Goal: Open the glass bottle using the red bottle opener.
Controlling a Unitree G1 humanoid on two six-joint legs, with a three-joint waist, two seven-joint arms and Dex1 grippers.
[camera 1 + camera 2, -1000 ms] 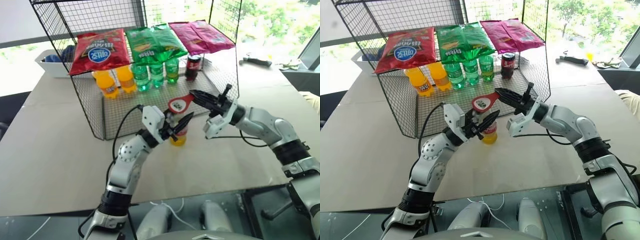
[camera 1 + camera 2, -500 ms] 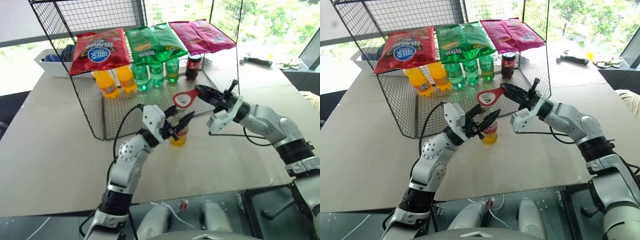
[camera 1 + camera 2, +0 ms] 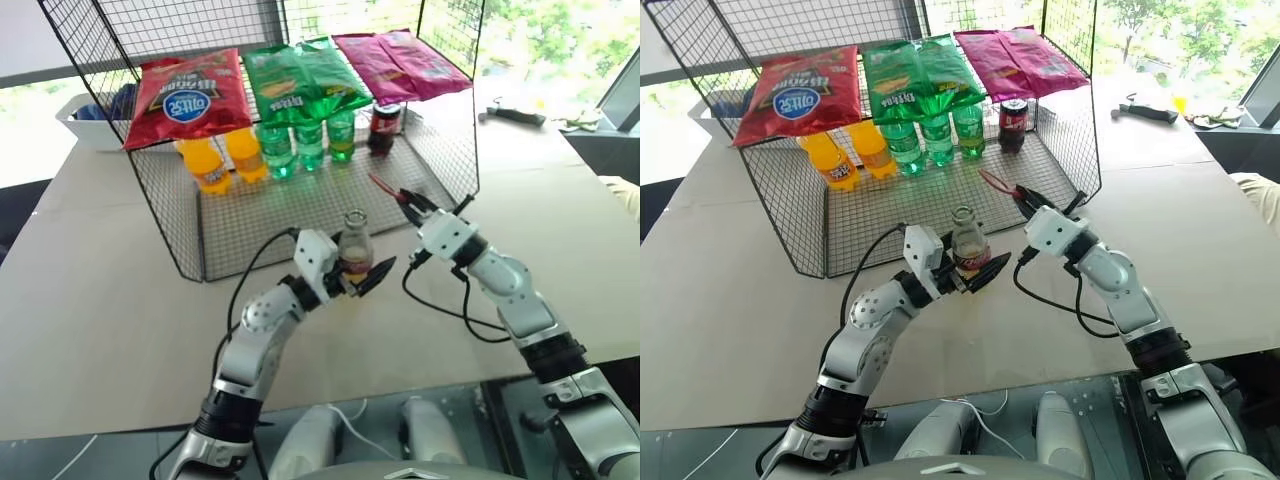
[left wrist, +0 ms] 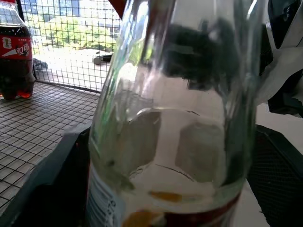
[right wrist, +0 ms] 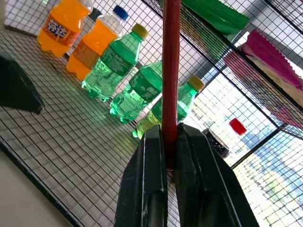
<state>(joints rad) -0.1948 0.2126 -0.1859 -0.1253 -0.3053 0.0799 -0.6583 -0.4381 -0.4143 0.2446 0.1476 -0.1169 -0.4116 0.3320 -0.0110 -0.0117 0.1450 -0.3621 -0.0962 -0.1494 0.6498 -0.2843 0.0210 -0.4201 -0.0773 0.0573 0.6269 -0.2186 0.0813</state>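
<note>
We saw the red bottle opener (image 3: 385, 187) pinched edge-on in the closed right gripper (image 3: 412, 203). The glass bottle (image 3: 354, 247) stood just beside and below it, uncapped, between the wide-spread fingers of the left gripper (image 3: 361, 281). We judged it smooth, rigid and breakable, best gripped around the labelled body.

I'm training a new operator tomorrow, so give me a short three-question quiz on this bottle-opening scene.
1. True or false: the right gripper is shut on the slim red bottle opener.
2. The small clear glass bottle stands: A) upright on the beige table, before the black wire rack; B) on the rack's shelf; C) on its side.
3. How many orange plastic soda bottles are in the rack?
Key: 1 true; 2 A; 3 two.
</note>
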